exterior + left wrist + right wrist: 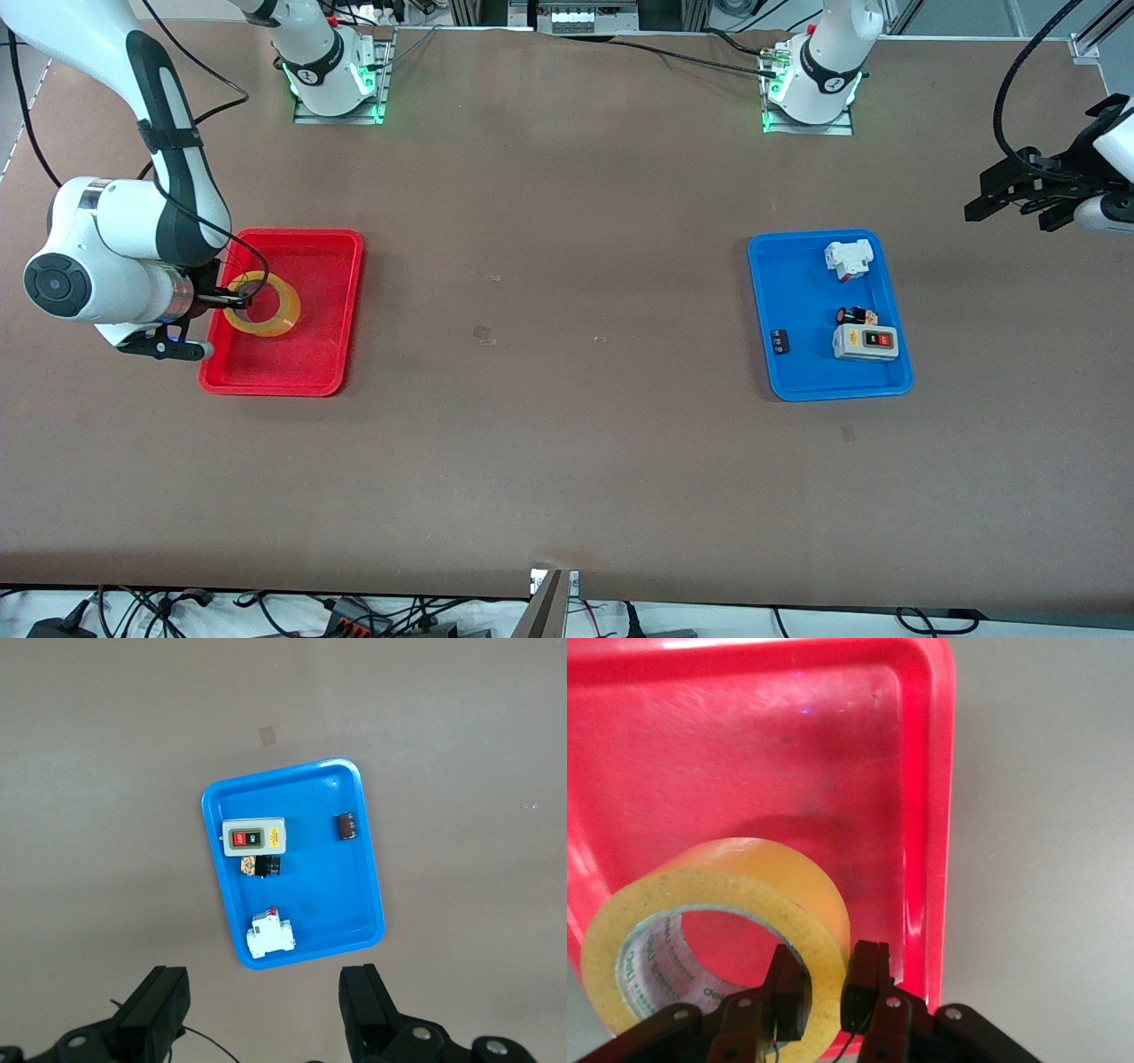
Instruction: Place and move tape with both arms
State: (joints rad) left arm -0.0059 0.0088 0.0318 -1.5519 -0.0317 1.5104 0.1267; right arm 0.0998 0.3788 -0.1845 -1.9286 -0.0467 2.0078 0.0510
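Observation:
The yellowish tape roll (285,312) is held up over the red tray (310,359) at the right arm's end of the table, tilted. My right gripper (237,299) is shut on the roll's wall, one finger in the hollow core and one outside. The right wrist view shows the tape (744,877), the gripper (826,988) and the tray (788,744). My left gripper (1010,213) is open and empty, up over the table at the left arm's end; it also shows in the left wrist view (266,1001).
A blue tray (802,372) toward the left arm's end holds a grey switch box (866,342), a white breaker (848,259) and small black parts. The left wrist view sees this tray (354,904) from above. The arm bases stand along the table's top edge.

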